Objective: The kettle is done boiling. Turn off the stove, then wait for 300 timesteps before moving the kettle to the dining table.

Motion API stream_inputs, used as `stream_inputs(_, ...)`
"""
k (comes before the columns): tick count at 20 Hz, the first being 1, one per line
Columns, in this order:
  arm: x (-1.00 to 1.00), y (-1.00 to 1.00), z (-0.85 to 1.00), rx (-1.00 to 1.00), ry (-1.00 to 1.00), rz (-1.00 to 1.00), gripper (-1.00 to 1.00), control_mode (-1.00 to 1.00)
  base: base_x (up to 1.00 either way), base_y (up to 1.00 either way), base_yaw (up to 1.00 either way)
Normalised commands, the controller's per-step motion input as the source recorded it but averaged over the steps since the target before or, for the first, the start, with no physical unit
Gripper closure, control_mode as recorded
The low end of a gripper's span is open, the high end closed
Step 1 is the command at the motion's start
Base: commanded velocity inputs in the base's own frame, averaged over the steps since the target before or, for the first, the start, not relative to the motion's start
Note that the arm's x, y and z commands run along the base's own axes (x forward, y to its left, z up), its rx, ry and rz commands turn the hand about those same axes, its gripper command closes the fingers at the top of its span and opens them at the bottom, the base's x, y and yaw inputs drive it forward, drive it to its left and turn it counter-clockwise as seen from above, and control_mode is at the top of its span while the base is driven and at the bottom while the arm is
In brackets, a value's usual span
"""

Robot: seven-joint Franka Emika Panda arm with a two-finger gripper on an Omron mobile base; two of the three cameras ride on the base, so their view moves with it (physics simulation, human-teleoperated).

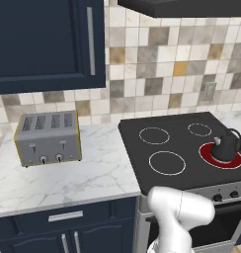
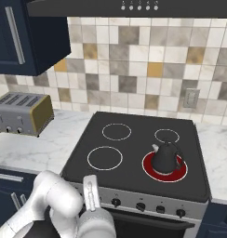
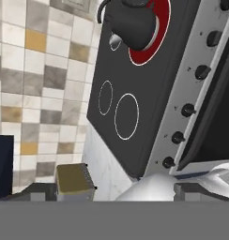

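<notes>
The dark kettle [image 1: 226, 147] [image 2: 165, 158] stands upright on the stove's front right burner [image 2: 176, 173], which glows red. The black glass stove [image 1: 178, 143] [image 2: 134, 153] has a row of dark knobs [image 2: 140, 206] along its steel front. In the hand view, rolled sideways, the kettle [image 3: 133, 23] is at the top and the knobs [image 3: 178, 138] run up the right side. My gripper [image 3: 117, 191] is open and holds nothing. It hangs low in front of the stove's left end, well away from the kettle. The dining table is out of view.
A grey four-slot toaster [image 1: 48, 138] [image 2: 22, 113] [image 3: 74, 182] sits on the marble counter [image 1: 93, 173] left of the stove. Navy cabinets [image 1: 48, 44] hang above it, a range hood [image 2: 134, 7] overhangs the stove, and an outlet [image 2: 191, 98] is on the tiled wall.
</notes>
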Motion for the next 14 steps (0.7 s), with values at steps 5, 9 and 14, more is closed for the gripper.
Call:
stream_inputs(5,0.0,0.0,-0.26,0.05,-0.1,-0.07,-1.0,-1.0,0.0,0.0,0.0)
stream_inputs(9,0.0,0.01,-0.32,0.06,-0.11,-0.07,-1.0,-1.0,0.0,0.0,0.0)
stream_inputs(14,0.07,0.12,-0.24,0.06,-0.09,-0.06,-1.0,-1.0,0.0,0.0,0.0)
